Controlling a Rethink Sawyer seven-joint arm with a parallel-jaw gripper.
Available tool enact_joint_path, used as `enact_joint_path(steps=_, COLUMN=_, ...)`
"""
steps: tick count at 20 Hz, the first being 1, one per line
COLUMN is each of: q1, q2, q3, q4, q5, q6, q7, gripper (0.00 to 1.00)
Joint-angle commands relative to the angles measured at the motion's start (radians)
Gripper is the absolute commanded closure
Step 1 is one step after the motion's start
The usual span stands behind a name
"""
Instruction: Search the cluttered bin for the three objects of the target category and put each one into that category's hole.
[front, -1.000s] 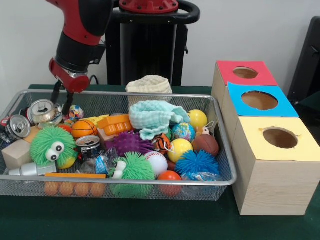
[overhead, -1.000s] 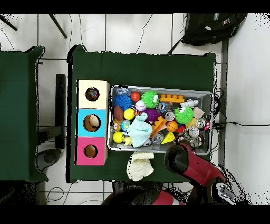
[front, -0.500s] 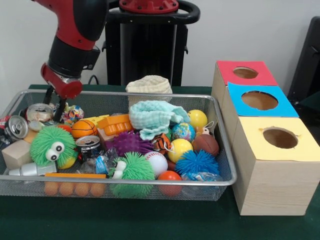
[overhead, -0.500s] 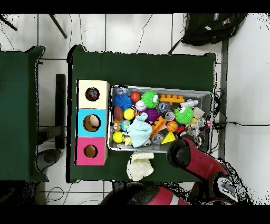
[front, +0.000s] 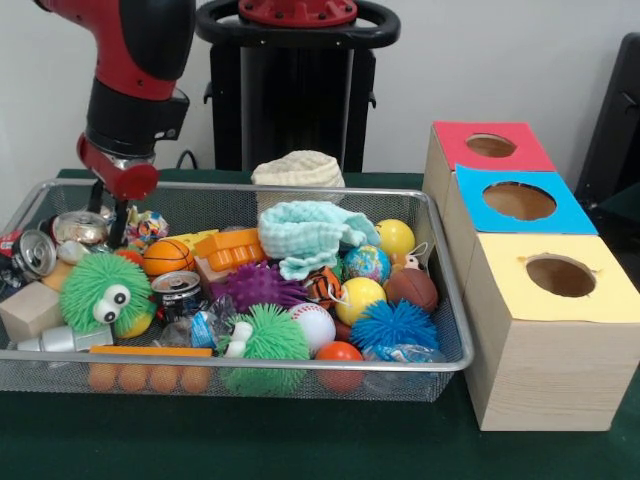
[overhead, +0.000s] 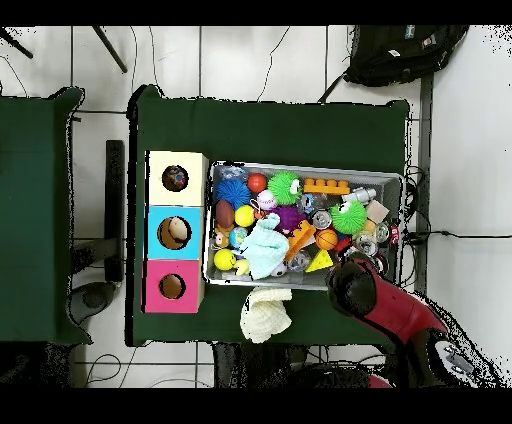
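Note:
My gripper (front: 108, 220) hangs open in the wire bin's (front: 230, 356) back left corner, its fingers (front: 97, 196) reaching down beside a silver can (front: 80, 228). Nothing is held. A second can (front: 35, 252) lies at the left rim and a third (front: 180, 290) stands near the middle left. Three boxes with holes stand to the right: red (front: 490, 146), blue (front: 518, 201) and yellow (front: 560, 276). In the overhead view the red arm (overhead: 375, 295) covers the gripper at the bin's (overhead: 305, 166) lower right edge.
The bin holds a green fuzzy toy with eyes (front: 105, 292), a basketball (front: 167, 257), a teal cloth (front: 315, 235), a wood block (front: 30, 310) and several balls. A cream cloth (front: 297, 168) lies behind the bin. A black bag (overhead: 405, 52) sits on the floor.
The arm has swung left in the front view and dropped a little, bringing the open gripper down next to the silver can. The can has tipped and shifted.

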Motion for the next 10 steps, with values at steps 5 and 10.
enact_joint_path(steps=5, q1=-0.037, q2=-0.175, q3=0.193, q4=0.120, q5=0.004, q6=0.246, q7=0.046, gripper=0.00)
enact_joint_path(steps=10, q1=-0.037, q2=-0.218, q3=0.202, q4=0.129, q5=0.015, q6=0.303, q7=0.045, gripper=0.00)
